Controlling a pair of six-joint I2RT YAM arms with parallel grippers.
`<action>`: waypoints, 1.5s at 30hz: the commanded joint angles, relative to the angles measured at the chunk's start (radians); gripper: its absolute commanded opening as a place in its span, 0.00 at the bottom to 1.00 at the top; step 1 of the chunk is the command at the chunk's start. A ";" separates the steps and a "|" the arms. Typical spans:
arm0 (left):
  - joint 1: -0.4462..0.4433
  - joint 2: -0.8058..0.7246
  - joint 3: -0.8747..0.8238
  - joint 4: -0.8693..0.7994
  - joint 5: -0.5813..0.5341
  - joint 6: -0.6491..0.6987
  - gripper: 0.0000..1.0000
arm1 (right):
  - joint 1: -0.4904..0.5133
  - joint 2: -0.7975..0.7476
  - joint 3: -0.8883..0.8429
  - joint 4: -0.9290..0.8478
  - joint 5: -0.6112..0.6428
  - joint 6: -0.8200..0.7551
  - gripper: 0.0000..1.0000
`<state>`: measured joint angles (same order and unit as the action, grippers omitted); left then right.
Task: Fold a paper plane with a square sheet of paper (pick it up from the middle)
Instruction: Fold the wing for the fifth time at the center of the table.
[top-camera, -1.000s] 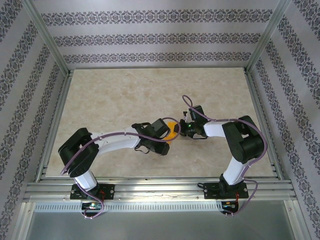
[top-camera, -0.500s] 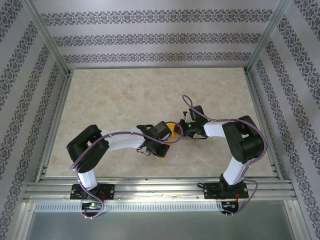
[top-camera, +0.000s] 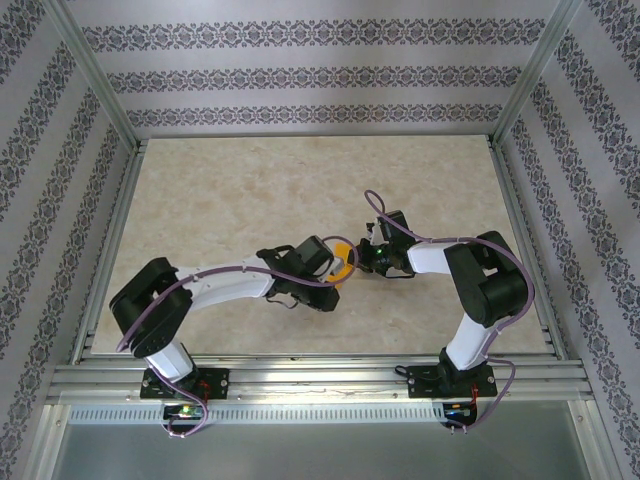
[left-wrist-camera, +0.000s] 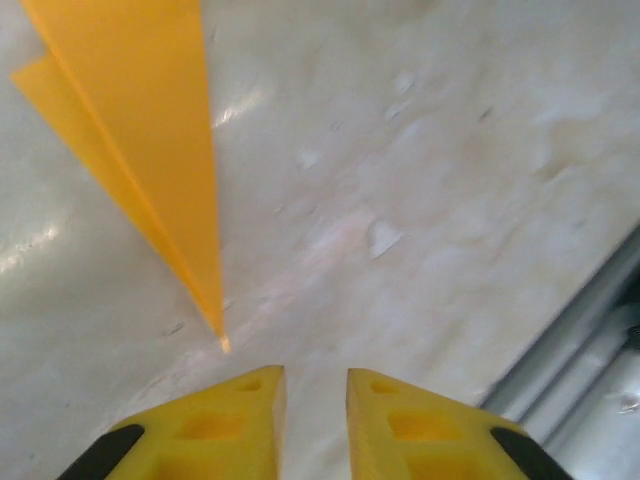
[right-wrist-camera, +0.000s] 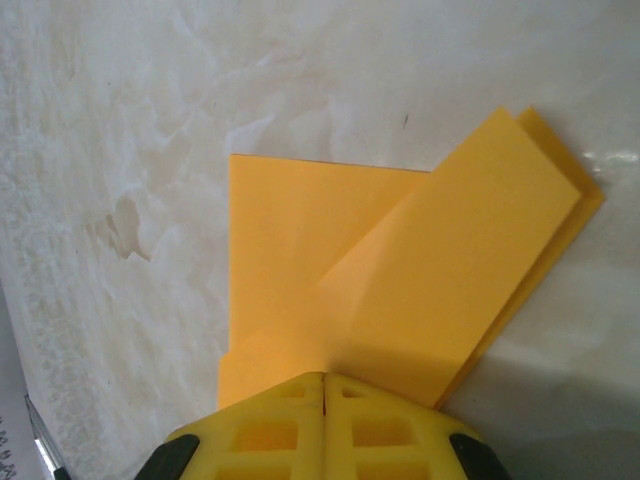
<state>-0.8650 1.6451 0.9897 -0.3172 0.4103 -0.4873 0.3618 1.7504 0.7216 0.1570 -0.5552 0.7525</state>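
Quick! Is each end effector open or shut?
Left end effector: slightly open, holding nothing.
Right end effector: closed, pressed on the folded bright orange paper sheet; grip unclear.

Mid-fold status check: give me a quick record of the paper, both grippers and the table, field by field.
paper: orange paper sheet, partly folded, with one flap laid diagonally over a flat layer
location: flat on the marble-look table, between the two grippers
left gripper: jaws slightly apart, nothing between them; the sheet's sharp folded point ends just ahead of it
right gripper: shut, tips at the sheet's near edge; cannot tell whether it is pinching or pressing down
plane: not yet a finished dart
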 joint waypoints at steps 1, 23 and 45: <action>0.045 0.005 -0.026 0.181 0.134 -0.089 0.10 | -0.003 0.054 -0.014 -0.076 0.075 -0.022 0.00; 0.113 0.160 -0.178 0.456 0.262 -0.255 0.04 | -0.006 0.050 -0.014 -0.085 0.072 -0.027 0.00; 0.120 -0.027 -0.217 0.499 0.231 -0.302 0.05 | -0.006 0.057 -0.019 -0.083 0.074 -0.027 0.00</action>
<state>-0.7570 1.6829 0.7151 0.2199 0.6716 -0.8013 0.3618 1.7512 0.7246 0.1505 -0.5556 0.7521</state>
